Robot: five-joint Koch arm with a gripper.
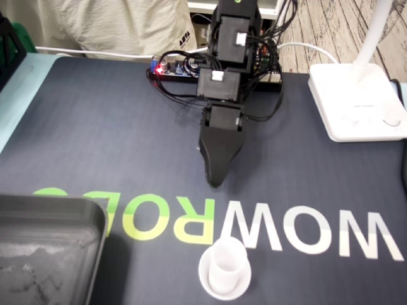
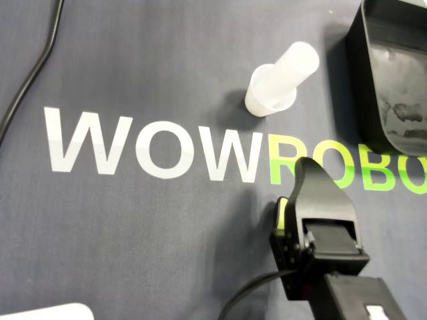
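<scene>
Gripper (image 1: 216, 180) pointed down at the mat (image 1: 95, 127), holding nothing.
The jaws are partly apart. The white cup (image 1: 224, 267) stands ahead of the tip, beyond the lettering (image 1: 254, 225) and clear of the gripper. The black tray (image 1: 51, 204) lies farther off.

The gripper (image 1: 217, 182) is black. The cup (image 1: 224, 270) is white. The tabletop (image 1: 95, 140) is dark grey with white and green letters.
</scene>
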